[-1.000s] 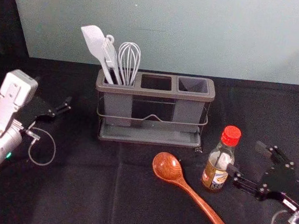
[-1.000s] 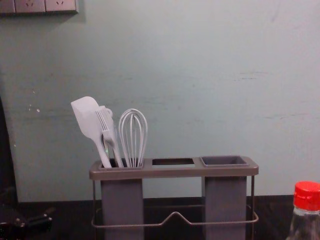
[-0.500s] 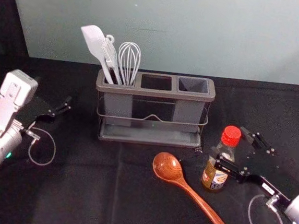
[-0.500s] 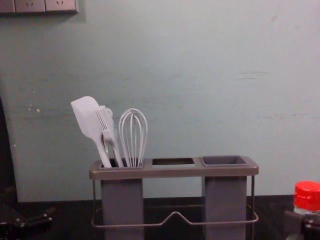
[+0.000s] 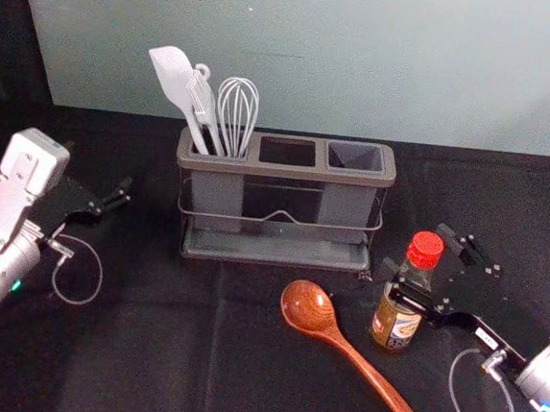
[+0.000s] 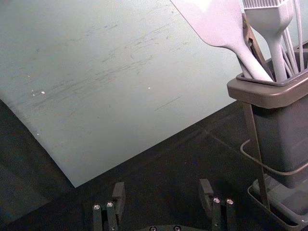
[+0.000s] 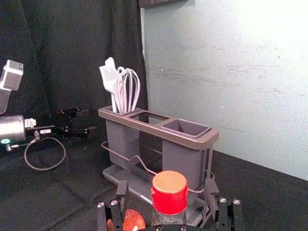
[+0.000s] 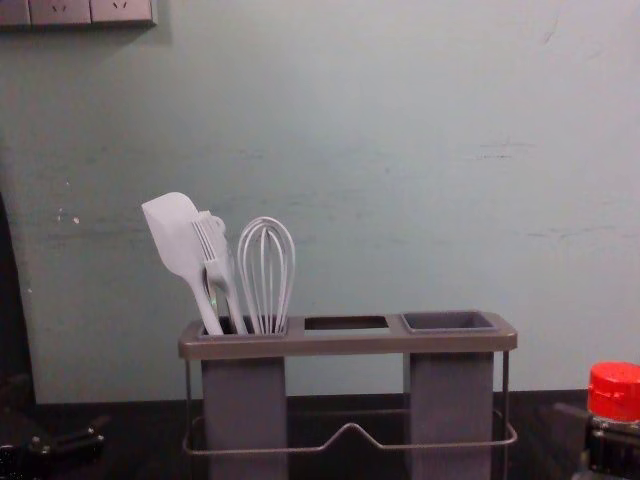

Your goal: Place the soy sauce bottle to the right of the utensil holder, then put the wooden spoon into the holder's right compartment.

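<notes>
In the head view, my right gripper [image 5: 419, 261] stands open with its fingers on either side of the soy sauce bottle [image 5: 395, 324], near the red cap. The right wrist view has the red-capped bottle [image 7: 169, 193] between the parted fingers of my right gripper [image 7: 166, 188]. The wooden spoon [image 5: 352, 352] lies diagonally, bowl toward the utensil holder [image 5: 283, 171], left of the bottle. The holder's right compartment [image 5: 354, 157] is empty. My left gripper [image 5: 112, 199] is parked at the left; in its wrist view the left gripper [image 6: 162, 189] is open.
A white spatula [image 5: 174, 74], a brush and a whisk [image 5: 237, 114] stand in the holder's left compartment. Behind the holder rises a pale wall [image 5: 317, 55]. Black cloth [image 5: 168, 322] covers the table.
My right gripper has moved leftward from beside the bottle, bringing its open fingers around it. The bottle, spoon, holder and left arm have stayed where they were.
</notes>
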You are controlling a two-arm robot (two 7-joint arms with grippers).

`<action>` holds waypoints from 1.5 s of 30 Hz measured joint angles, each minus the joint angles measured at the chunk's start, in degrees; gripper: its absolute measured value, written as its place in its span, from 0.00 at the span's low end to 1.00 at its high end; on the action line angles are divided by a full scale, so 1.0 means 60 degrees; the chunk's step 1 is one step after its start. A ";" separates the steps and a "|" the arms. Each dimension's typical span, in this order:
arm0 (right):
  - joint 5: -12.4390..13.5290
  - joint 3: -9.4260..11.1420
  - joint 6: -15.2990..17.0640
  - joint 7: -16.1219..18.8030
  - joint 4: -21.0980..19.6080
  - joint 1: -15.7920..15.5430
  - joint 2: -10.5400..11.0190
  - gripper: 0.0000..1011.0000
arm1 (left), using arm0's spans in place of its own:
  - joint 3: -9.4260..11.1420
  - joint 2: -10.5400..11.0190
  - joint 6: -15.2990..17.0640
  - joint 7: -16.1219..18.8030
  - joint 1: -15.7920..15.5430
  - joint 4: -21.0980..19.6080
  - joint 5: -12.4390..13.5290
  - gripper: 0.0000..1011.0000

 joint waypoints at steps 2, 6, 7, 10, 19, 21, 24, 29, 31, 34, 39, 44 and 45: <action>-0.0035 0.0034 -0.0008 0.0064 0.0001 -0.0005 -0.0050 0.99 | 0.0000 0.0000 0.0000 0.0000 0.0000 0.0000 0.0000 0.99; -0.0062 0.0108 -0.0023 0.0202 0.0015 -0.0015 -0.0151 0.96 | 0.0000 0.0000 0.0000 0.0000 0.0000 0.0000 0.0000 0.99; -0.0085 0.0124 -0.0012 0.0229 0.0012 -0.0022 -0.0171 0.94 | 0.0000 0.0000 0.0000 0.0000 -0.0001 0.0000 0.0001 0.99; -0.0141 0.0148 0.0042 0.0287 -0.0034 -0.0053 -0.0180 0.86 | 0.0001 0.0000 0.0000 0.0000 0.0000 0.0000 0.0000 0.99; -0.0311 0.0334 0.0222 0.0411 -0.0215 -0.0226 -0.0236 0.59 | 0.0000 0.0000 0.0000 0.0000 -0.0001 0.0000 0.0001 0.99; -0.0339 0.0392 0.0247 0.0453 -0.0247 -0.0255 -0.0251 0.53 | 0.0001 0.0000 0.0000 0.0000 0.0000 0.0000 0.0000 0.99; -0.0369 0.0470 0.0276 0.0503 -0.0303 -0.0301 -0.0280 0.42 | 0.0001 0.0000 0.0000 0.0000 0.0000 0.0000 0.0001 0.99; -0.0411 0.0573 0.0310 0.0565 -0.0389 -0.0358 -0.0333 0.39 | 0.0000 0.0000 0.0000 0.0000 0.0000 0.0000 0.0001 0.99; -0.0417 0.0605 0.0319 0.0584 -0.0417 -0.0377 -0.0342 0.39 | 0.0000 0.0000 0.0000 0.0000 0.0000 0.0000 0.0000 0.99; -0.0421 0.0680 0.0330 0.0601 -0.0483 -0.0418 -0.0350 0.39 | 0.0000 0.0000 0.0000 0.0000 0.0000 0.0000 0.0000 0.99; -0.0404 0.0869 0.0332 0.0617 -0.0621 -0.0493 -0.0336 0.39 | 0.0001 0.0000 0.0000 0.0000 0.0000 0.0000 0.0000 0.99; -0.0321 0.1171 0.0330 0.0603 -0.0782 -0.0602 -0.0301 0.39 | 0.0000 0.0000 0.0000 0.0000 0.0000 0.0000 0.0000 0.99; -0.0321 0.1171 0.0330 0.0603 -0.0782 -0.0602 -0.0301 0.39 | 0.0000 0.0000 0.0000 0.0001 0.0000 0.0000 0.0000 0.99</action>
